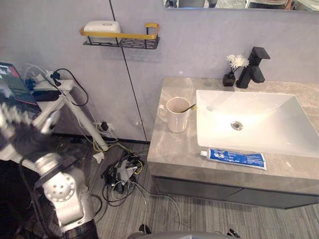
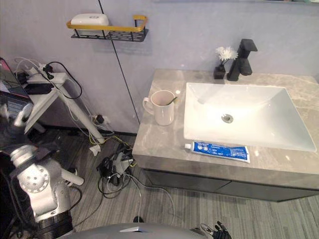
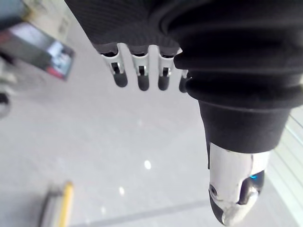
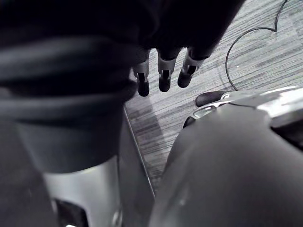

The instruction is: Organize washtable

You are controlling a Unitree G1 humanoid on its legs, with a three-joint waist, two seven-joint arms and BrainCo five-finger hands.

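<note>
A grey stone washtable (image 1: 172, 147) carries a white sink (image 1: 264, 122). Left of the basin stands a cream mug (image 1: 177, 115) with a green toothbrush (image 1: 189, 107) leaning in it. A blue and white toothpaste tube (image 1: 235, 158) lies flat along the front edge. My left hand (image 1: 20, 133) is raised far to the left of the counter, over the floor; its own wrist view shows straight fingers (image 3: 139, 71) and nothing held. My right hand (image 4: 163, 71) hangs low with relaxed fingers pointing at the floor, holding nothing.
At the back of the counter a black faucet (image 1: 254, 67) stands beside a small black vase with a white flower (image 1: 234, 68). A wall shelf with a yellow rail (image 1: 122, 39) holds a white box (image 1: 101, 26). A white stand (image 1: 55, 94) and tangled cables (image 1: 119, 172) occupy the floor at left.
</note>
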